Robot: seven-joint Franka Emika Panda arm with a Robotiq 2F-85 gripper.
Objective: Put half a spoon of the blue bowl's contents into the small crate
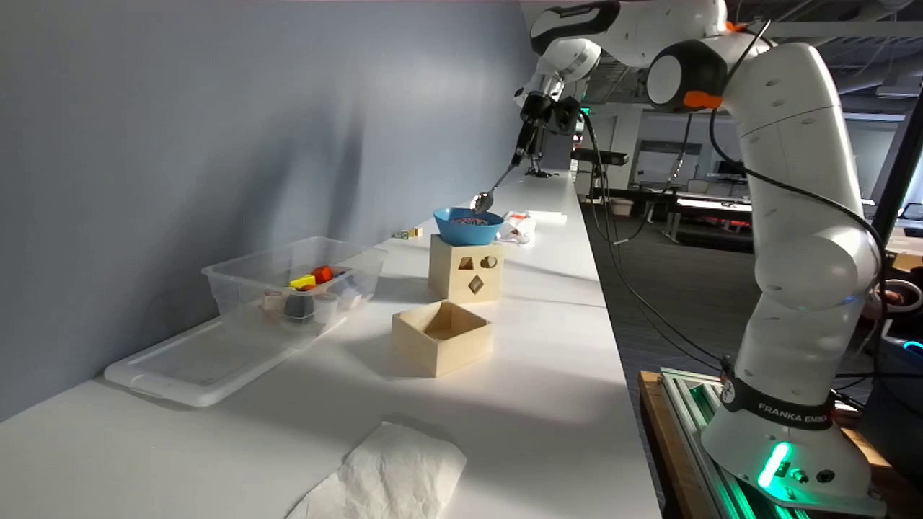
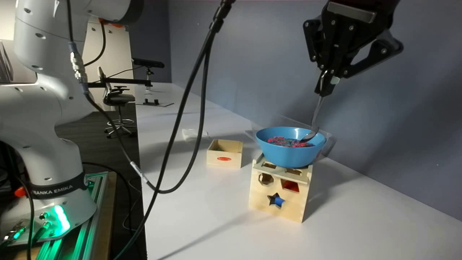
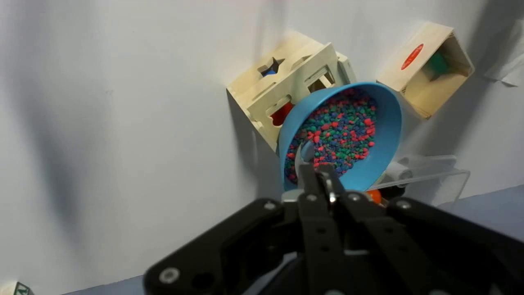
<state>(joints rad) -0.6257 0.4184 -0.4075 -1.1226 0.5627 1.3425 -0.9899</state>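
Note:
The blue bowl (image 1: 472, 234) holds small red, green and blue pebbles and stands on a wooden shape-sorter box; it also shows in an exterior view (image 2: 288, 155) and the wrist view (image 3: 388, 135). My gripper (image 2: 326, 86) is above the bowl, shut on the handle of a metal spoon (image 2: 317, 112); the gripper also shows in the wrist view (image 3: 320, 169). The spoon (image 1: 482, 202) tilts down with its head at the bowl's opening. No pebbles show on its head; I cannot tell if it touches the pebbles. The small wooden crate (image 1: 461, 353) is open-topped, with something green inside in the wrist view (image 3: 403, 71).
The shape-sorter box (image 2: 279, 195) bears the bowl. A clear tub (image 1: 238, 288) with toys stands along the wall, its lid (image 1: 202, 364) beside it. A paper towel (image 1: 393, 476) lies on the table. Hanging cables (image 2: 187, 94) cross an exterior view.

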